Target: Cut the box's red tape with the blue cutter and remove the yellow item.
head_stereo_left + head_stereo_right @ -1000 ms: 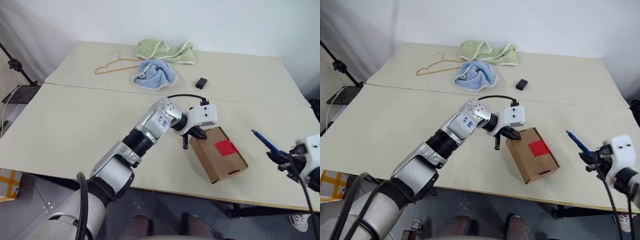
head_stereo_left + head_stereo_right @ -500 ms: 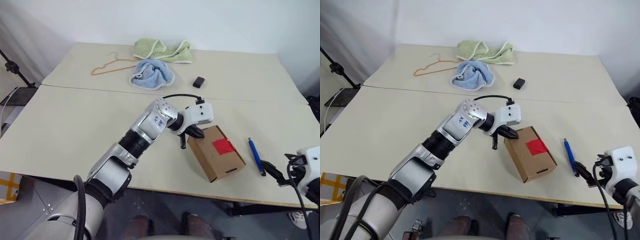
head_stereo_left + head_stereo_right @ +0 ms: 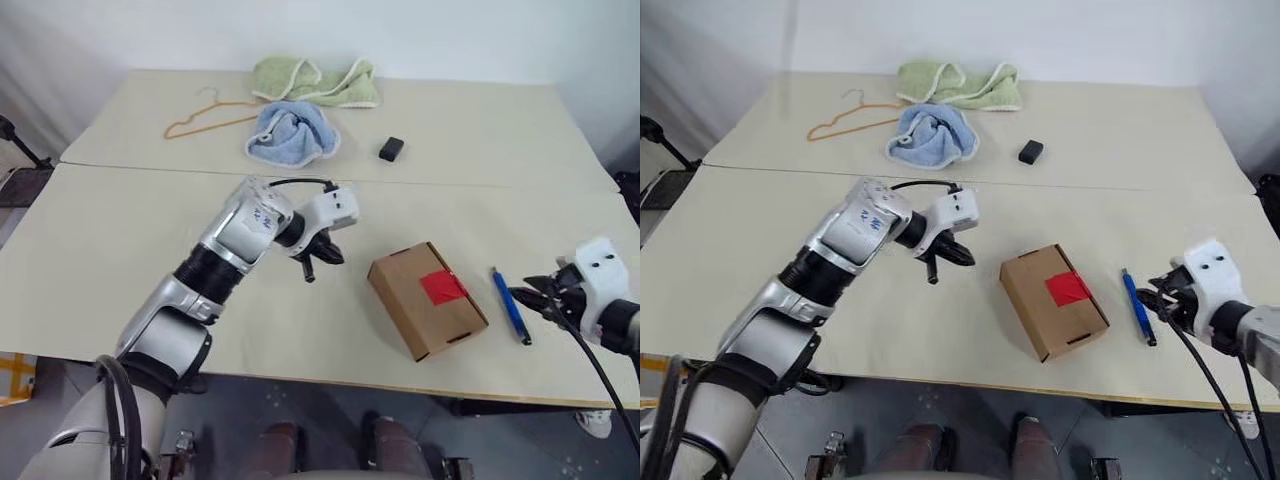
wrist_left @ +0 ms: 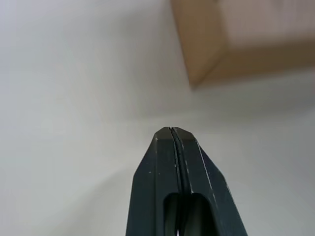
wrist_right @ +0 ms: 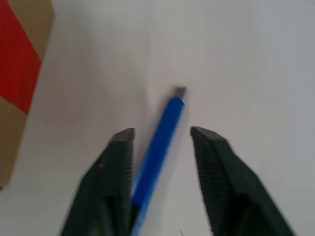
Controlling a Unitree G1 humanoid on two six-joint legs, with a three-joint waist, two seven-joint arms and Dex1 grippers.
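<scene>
The box lay flat on the pale table, its long axis running diagonally from the far left toward the near right edge, with the red tape on its top face toward the right side and its flaps closed. Just to its right, apart from it, the blue cutter lay on the table with its long axis running almost straight away from the robot, tilted slightly left at the far end (the small dark tip sat at that far end in the right wrist view).

The right gripper hovered by the cutter's middle, its two black fingers spread apart on either side of the blue shaft; whether they touched it could not be told. The left gripper hung over bare table to the left of the box, well clear of it, its fingers pressed together and holding nothing.

At the far side lay a green towel, a blue cloth, an orange hanger and a small black block.
</scene>
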